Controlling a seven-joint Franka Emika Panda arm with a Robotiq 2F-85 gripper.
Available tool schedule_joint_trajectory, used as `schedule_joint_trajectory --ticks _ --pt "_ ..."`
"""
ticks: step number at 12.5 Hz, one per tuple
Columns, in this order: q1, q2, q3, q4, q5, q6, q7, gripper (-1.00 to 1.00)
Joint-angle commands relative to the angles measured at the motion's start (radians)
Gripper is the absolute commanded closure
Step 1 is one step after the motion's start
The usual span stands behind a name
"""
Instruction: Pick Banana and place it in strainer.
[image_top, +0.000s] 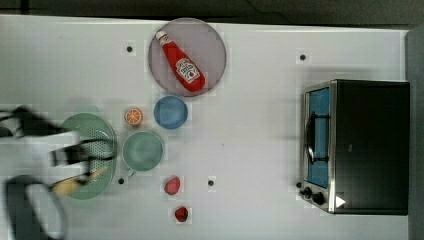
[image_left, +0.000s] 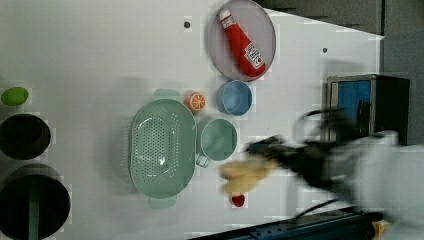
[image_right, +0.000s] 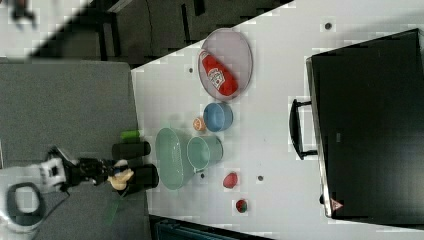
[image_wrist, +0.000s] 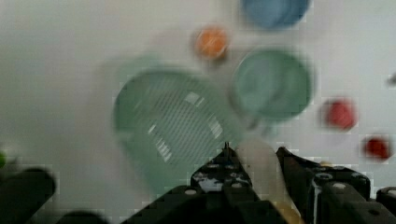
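Pale, curved, cream-yellow banana (image_wrist: 261, 170) sits clamped between my gripper's (image_wrist: 254, 161) black fingers, above the mint oval strainer (image_wrist: 173, 121) with its perforated plastic bottom.

No legible text anywhere.

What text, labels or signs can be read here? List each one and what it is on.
Ketchup bottle: white label on the red body, print too blurred to read.
Toaster oven: small white triangular mark at one corner, no legible text.
Nothing else carries writing.
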Motion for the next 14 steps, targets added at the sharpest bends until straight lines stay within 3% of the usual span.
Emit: schedule_joint_trajectory --ticks 1,5,7,11,12,14 --pt "0.033 0.092 0.061 -0.015 0.016 0.111 0.449 0.47" --pt "0.034 0.245 0.113 -0.018 -0.077 0.219 0.666 0.42" --pt "0.033 0.288 0.107 -0.022 -0.147 0.266 0.668 0.00" --pt "0.032 0.312 0.094 -0.030 -0.158 0.289 0.668 -0.90" --pt "0.031 0.308 0.089 -0.029 -0.158 0.289 0.668 -1.00" --pt "0.017 0.277 0.056 -0.021 -0.158 0.288 0.667 -1.00"
